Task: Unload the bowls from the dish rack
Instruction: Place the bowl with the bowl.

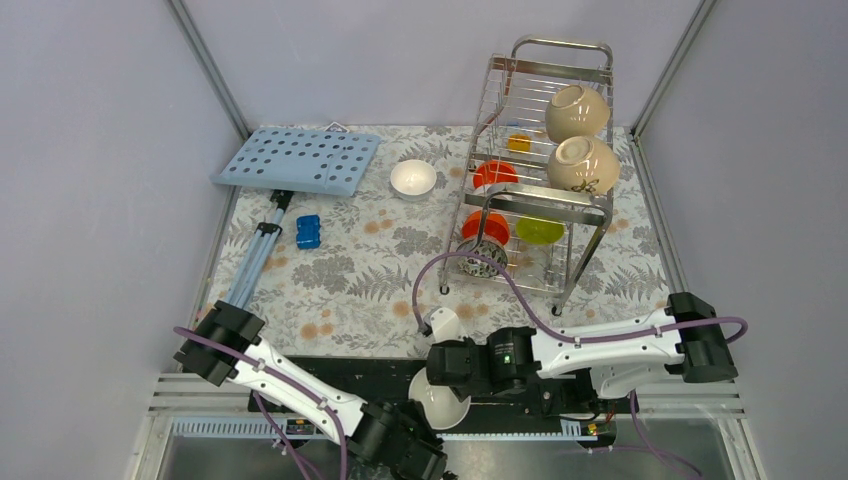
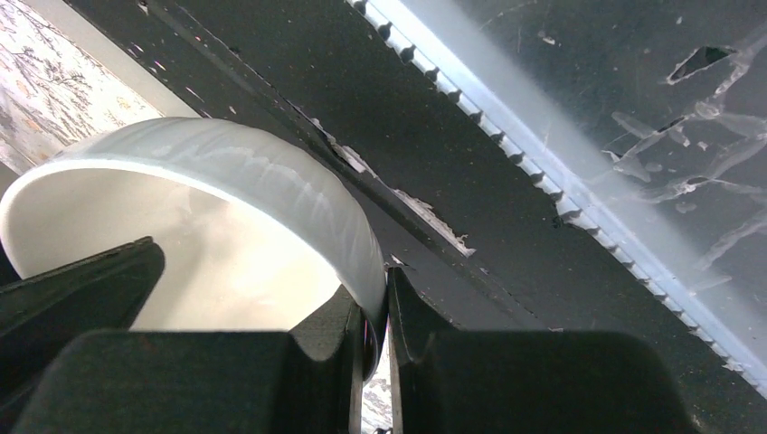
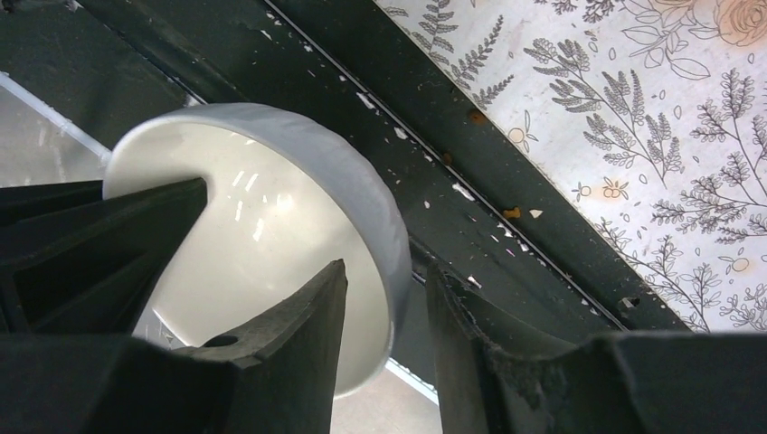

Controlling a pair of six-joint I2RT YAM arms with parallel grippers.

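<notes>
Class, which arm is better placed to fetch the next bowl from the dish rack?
Right, probably: the dish rack stands on that side, and the open right end effector straddles the rim of the held white bowl; the left end effector is clamped on it.

Floral table (image 1: 350, 270), items on top
dish rack (image 1: 545, 200) back right, white bowl (image 1: 413, 178) just left, blue block (image 1: 308, 232), perforated board (image 1: 298, 160) back left

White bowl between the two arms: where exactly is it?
Top view, bottom centre: the white bowl hangs over the table's black near edge, its rim pinched by the left gripper, with the right gripper astride the rim.
</notes>
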